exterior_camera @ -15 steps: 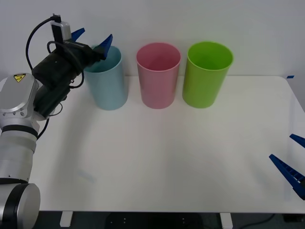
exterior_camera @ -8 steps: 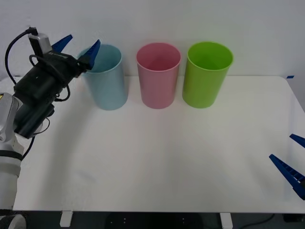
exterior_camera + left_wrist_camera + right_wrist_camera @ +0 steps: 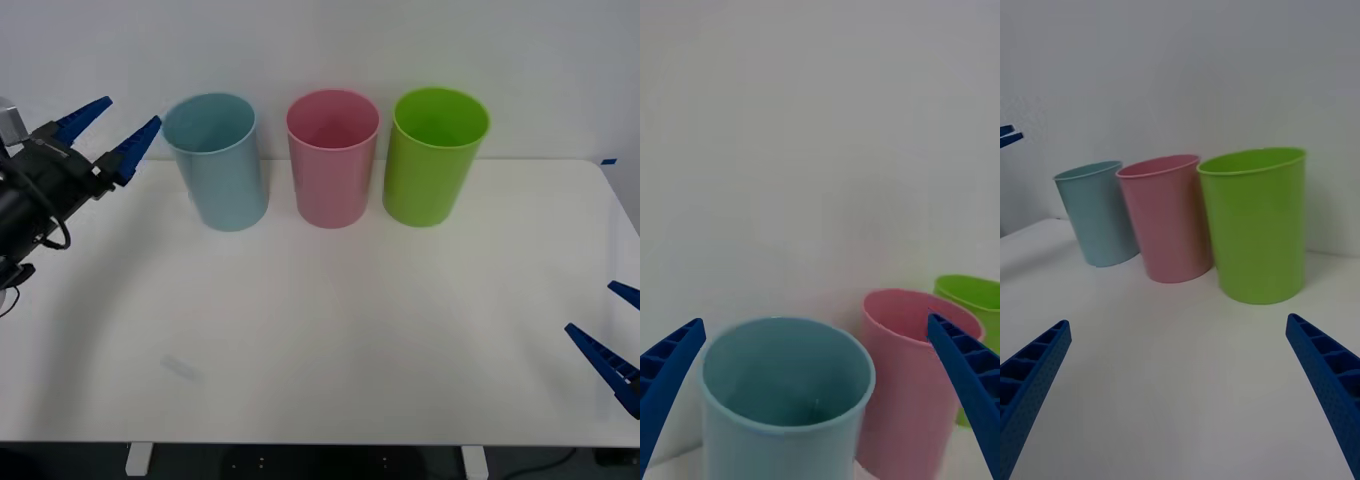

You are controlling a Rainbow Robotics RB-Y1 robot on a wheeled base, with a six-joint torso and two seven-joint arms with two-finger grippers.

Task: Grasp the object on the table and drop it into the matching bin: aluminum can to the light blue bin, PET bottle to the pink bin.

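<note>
White table [image 3: 330, 330], front view. At 12 o'clock stand three bins in a row: blue bin [image 3: 215, 160], pink bin [image 3: 333, 157], green bin [image 3: 436, 155], just beside one another. Left gripper [image 3: 108, 128], at 10 o'clock, beside the blue bin's rim, fingers apart and holding nothing. Right gripper [image 3: 612, 335], at 4 o'clock over the table edge, fingers apart. Can: cannot be located.
</note>
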